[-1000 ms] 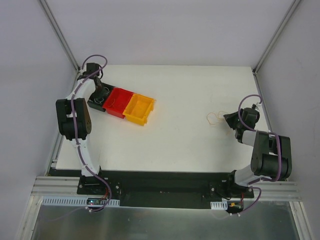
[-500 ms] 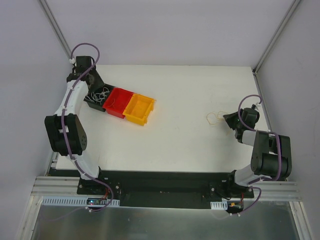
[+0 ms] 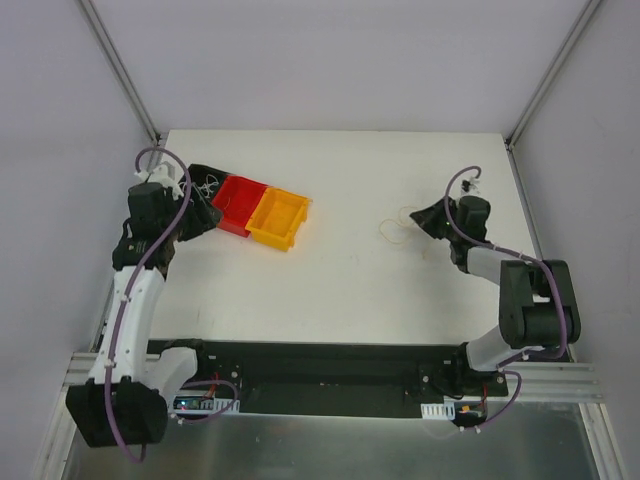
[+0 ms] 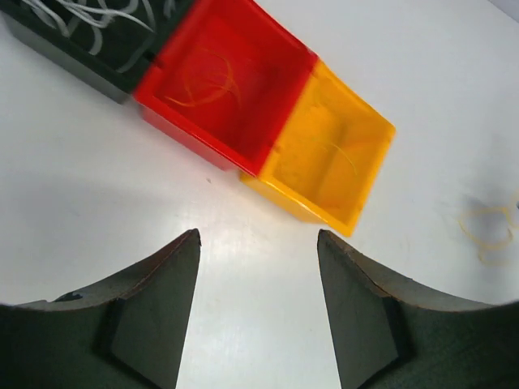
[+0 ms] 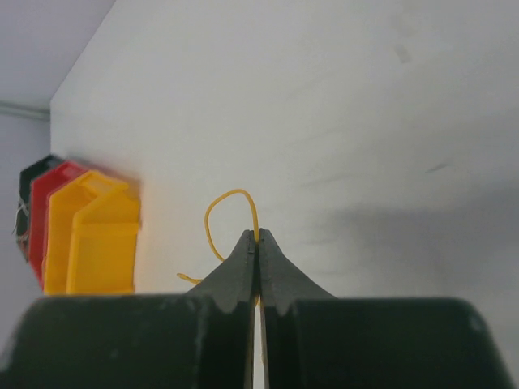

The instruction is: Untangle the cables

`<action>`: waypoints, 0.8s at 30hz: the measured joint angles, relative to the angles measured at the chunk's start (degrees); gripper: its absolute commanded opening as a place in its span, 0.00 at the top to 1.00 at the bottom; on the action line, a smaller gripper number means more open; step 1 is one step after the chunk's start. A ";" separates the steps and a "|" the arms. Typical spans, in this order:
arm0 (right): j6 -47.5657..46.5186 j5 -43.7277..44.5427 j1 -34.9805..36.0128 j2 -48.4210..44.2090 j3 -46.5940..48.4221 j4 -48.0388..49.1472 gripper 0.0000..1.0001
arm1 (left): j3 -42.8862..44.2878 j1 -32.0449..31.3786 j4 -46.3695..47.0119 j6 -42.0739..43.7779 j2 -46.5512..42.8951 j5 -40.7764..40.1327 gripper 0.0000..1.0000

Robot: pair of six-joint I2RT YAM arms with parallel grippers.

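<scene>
A thin orange-tan cable (image 3: 392, 229) lies in loops on the white table right of centre. My right gripper (image 3: 420, 219) is shut on it. In the right wrist view the jaws (image 5: 257, 236) pinch the strand and a loop (image 5: 212, 212) curls up to their left. My left gripper (image 3: 198, 222) is open and empty, high over the table just near of the bins. In the left wrist view its fingertips (image 4: 258, 235) stand wide apart over bare table, and the orange cable (image 4: 489, 231) shows far right. Whitish wires (image 4: 89, 16) lie in a black bin (image 3: 205, 176).
A row of three joined bins sits at the back left: black, red (image 3: 236, 203) and yellow (image 3: 277, 217). The red bin (image 4: 223, 77) holds a thin orange strand, and so does the yellow one (image 4: 328, 154). The bins show blurred at the left of the right wrist view (image 5: 89, 239).
My left arm has pulled out of the black bin and swung nearer, its gripper now raised beside the bins. My right gripper has carried the orange cable left and farther back.
</scene>
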 measured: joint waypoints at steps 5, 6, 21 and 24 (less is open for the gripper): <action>-2.97 -1.53 12.17 0.39 2.38 0.42 1.00 | -10.14 0.00 -0.52 0.13 -12.61 13.09 0.43; -3.61 -1.38 15.23 0.20 2.38 0.24 1.00 | -11.47 0.00 -0.98 0.04 -14.80 15.32 0.43; -10.40 1.46 40.81 1.55 7.04 1.79 1.00 | -21.14 -15.06 0.09 -4.87 -24.65 27.02 0.35; -10.08 1.03 43.21 4.37 8.83 2.62 1.00 | -22.21 -22.95 0.48 -5.49 -23.82 22.67 0.34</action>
